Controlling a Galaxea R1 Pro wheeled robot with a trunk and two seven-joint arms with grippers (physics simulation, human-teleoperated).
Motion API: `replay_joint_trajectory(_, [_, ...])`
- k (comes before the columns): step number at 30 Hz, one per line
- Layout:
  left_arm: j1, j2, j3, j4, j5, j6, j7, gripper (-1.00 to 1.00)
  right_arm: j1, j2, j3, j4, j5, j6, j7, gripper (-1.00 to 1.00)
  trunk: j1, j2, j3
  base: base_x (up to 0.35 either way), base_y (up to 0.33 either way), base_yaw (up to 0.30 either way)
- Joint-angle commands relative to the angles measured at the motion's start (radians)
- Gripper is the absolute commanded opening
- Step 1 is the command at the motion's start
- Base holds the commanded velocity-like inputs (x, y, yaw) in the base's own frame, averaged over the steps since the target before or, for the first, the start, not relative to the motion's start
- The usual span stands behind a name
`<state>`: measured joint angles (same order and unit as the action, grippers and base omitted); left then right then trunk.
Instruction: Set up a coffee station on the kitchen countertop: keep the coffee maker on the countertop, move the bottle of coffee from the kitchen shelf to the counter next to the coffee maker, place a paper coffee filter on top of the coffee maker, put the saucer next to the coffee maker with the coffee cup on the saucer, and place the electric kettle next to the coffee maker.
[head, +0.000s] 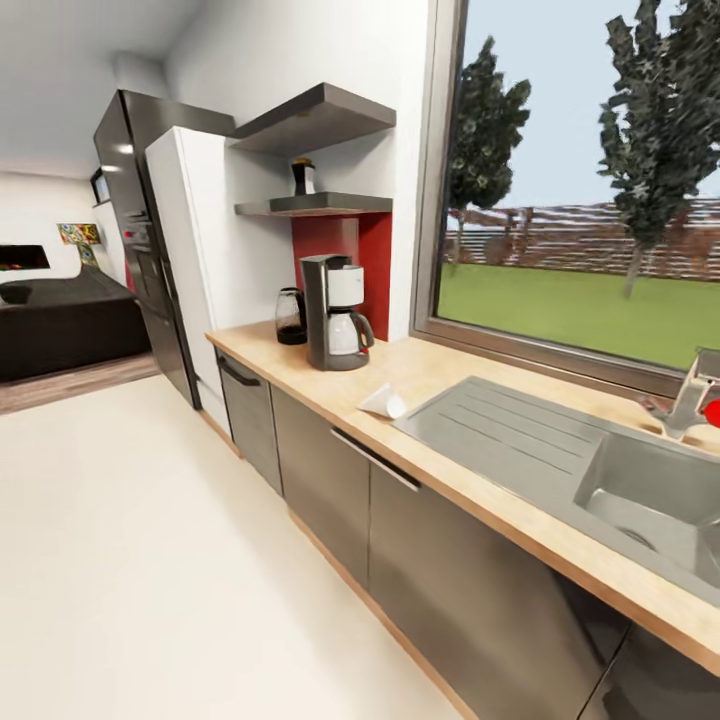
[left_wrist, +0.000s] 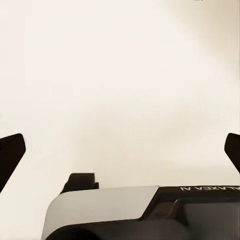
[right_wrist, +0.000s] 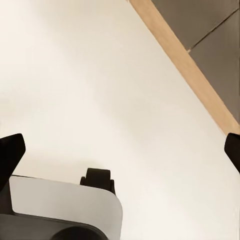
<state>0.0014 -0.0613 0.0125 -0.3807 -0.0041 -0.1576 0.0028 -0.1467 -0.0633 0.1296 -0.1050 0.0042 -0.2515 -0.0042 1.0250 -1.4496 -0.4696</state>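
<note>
Countertop of pale wood (head: 440, 372) runs away from me along the window wall in my head view, above grey cabinet fronts (head: 320, 470). On it I see the black-and-silver coffee maker with its glass carafe (head: 335, 312), and just beside that, on the side nearer the fridge, the dark glass electric kettle (head: 291, 317). A white paper coffee filter (head: 384, 402) lies on the counter near the steel sink drainboard (head: 500, 430), apart from the coffee maker. The dark bottle of coffee (head: 303, 176) stands on the lower grey wall shelf (head: 315, 206) above the machine. I cannot make out a cup or saucer.

My left gripper (left_wrist: 120, 150) hangs over cream floor (left_wrist: 120, 75), its dark fingertips (left_wrist: 11, 150) spread wide with nothing between. My right gripper (right_wrist: 120, 150) is likewise spread and empty, above floor beside the wooden plinth strip (right_wrist: 185, 65).
</note>
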Motion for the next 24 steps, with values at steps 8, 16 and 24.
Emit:
replay_joint_trajectory(8, [0.000,-0.001,0.001,-0.001,0.000,-0.002,0.000,1.00,-0.001,-0.001,0.005,0.001,0.000,-0.003,0.000,1.00,0.000,0.000,-0.001,0.000,0.000,0.272])
replay_joint_trajectory(16, [0.000,0.000,0.001,-0.001,0.000,-0.002,0.000,1.00,-0.001,0.000,0.005,0.001,0.000,-0.003,0.000,1.00,0.000,0.000,-0.001,0.000,0.000,0.272])
replay_joint_trajectory(24, [0.000,0.000,0.001,-0.001,0.000,-0.002,0.000,1.00,-0.001,-0.001,0.005,0.001,0.000,-0.003,0.000,1.00,0.000,0.000,-0.001,0.000,0.000,0.272])
